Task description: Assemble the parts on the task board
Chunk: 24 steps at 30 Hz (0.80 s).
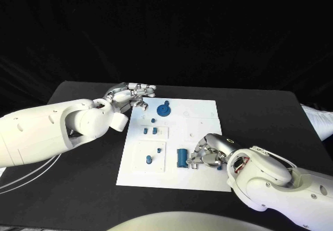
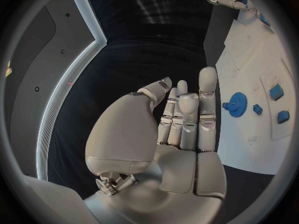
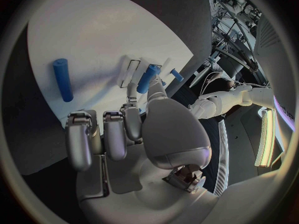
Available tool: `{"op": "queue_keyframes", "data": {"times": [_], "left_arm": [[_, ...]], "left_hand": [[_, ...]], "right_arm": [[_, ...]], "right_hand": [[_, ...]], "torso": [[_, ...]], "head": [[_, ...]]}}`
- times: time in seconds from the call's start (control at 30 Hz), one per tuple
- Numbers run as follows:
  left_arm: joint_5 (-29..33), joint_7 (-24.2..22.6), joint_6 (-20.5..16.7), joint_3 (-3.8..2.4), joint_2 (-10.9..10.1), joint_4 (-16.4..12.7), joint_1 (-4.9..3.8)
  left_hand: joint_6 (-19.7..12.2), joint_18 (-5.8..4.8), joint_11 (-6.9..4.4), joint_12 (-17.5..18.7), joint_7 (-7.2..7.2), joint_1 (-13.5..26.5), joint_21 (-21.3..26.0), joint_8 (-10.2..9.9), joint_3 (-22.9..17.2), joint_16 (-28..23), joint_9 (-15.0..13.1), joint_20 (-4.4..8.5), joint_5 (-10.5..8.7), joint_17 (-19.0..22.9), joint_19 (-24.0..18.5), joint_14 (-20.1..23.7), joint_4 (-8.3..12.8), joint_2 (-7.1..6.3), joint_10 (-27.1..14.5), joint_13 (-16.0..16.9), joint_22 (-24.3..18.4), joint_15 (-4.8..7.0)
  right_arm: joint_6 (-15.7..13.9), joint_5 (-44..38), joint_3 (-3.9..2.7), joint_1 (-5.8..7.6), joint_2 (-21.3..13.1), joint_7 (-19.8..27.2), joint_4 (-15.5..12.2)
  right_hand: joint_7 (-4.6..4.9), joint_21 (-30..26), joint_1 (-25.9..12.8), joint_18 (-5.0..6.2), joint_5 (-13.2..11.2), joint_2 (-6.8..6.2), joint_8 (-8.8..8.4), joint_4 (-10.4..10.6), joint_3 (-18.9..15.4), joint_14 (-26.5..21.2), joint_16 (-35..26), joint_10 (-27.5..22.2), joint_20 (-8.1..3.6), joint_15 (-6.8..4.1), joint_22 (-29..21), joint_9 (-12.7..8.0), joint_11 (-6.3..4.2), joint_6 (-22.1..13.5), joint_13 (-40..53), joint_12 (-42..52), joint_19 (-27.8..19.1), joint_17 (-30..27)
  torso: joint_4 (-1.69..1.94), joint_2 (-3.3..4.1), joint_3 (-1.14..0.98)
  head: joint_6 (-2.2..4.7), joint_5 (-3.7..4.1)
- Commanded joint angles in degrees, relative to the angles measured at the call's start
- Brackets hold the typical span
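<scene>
2 silver hands work at opposite ends of the task board (image 1: 201,108), a flat white rectangular plate lying in the middle of the black table (image 1: 270,110). Bare matte table shows on every side of the board, narrowest beyond its far edge.

On the board, a blue toothed gear (image 1: 163,109) sits near the far edge. Nearer the middle, 2 small blue blocks (image 1: 150,130) stand in a raised white square panel. Closer to the near edge, a larger raised panel (image 1: 150,155) carries a small blue round piece (image 1: 147,158) and a smaller blue peg (image 1: 159,150). Just beside that panel, a smooth blue cylinder (image 1: 182,157) lies flat on the board.

At the board's far left corner, the left hand (image 1: 130,95) hangs with its fingers straight and close together, holding nothing; the gear is near it but apart.

Beside the lying cylinder, the right hand (image 1: 210,153) rests over the board's right edge, holding nothing, with a second blue cylinder (image 3: 148,78) lying beneath it.
</scene>
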<state>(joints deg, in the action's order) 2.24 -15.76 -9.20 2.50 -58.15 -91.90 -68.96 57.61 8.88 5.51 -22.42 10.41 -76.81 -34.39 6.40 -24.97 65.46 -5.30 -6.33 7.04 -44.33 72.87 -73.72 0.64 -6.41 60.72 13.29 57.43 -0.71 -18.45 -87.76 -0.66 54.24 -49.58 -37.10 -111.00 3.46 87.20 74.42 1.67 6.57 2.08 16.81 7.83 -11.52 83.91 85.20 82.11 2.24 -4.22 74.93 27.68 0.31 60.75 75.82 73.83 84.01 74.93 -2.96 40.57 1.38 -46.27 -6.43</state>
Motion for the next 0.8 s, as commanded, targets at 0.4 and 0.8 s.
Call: {"op": "queue_keyframes", "data": {"times": [0.4, 0.8], "left_arm": [[-0.1, -0.2, 0.9, -0.01, -0.3, -0.2, -0.01], [-0.1, -0.2, 1.0, 0.02, -0.3, -0.2, -0.01]], "left_hand": [[-0.4, 0.78, 0.01, -0.3, -0.16, 0.4, 0.3, 0.4, 0.3, -0.3, 0.1, -0.13, 0.27, 0.1, -0.4, 0.5, 0.1, 0.35, -0.3, 0.1, -0.1, -0.08], [-0.4, 0.78, 0.01, -0.3, -0.16, 0.4, 0.3, 0.4, 0.3, -0.3, 0.1, -0.13, 0.27, 0.1, -0.4, 0.5, 0.1, 0.35, -0.3, 0.1, -0.1, -0.08]], "right_arm": [[0.4, -3.6, -0.29, 0.99, -10.0, -0.6, -2.6], [2.8, -6.1, -0.22, 0.0, -12.1, -3.1, -2.4]], "right_hand": [[2.4, -0.2, 2.9, -0.59, 3.0, 3.83, -6.2, 1.2, 1.0, 4.3, -0.5, 0.1, 1.51, 1.59, 11.8, -4.5, 0.9, -3.0, 1.7, -3.0, 2.9, 6.2], [2.0, -0.3, 2.2, -0.56, 2.8, 3.56, -6.33, 2.0, 0.9, 4.3, -0.6, 0.0, 1.56, 1.45, 11.7, -5.3, 0.64, -1.0, 1.6, -3.4, 2.8, 6.1]], "torso": [[-0.17, 0.01, -0.04], [-0.07, -0.01, -0.06]], "head": [[0.83, 1.44], [0.74, 2.38]]}}
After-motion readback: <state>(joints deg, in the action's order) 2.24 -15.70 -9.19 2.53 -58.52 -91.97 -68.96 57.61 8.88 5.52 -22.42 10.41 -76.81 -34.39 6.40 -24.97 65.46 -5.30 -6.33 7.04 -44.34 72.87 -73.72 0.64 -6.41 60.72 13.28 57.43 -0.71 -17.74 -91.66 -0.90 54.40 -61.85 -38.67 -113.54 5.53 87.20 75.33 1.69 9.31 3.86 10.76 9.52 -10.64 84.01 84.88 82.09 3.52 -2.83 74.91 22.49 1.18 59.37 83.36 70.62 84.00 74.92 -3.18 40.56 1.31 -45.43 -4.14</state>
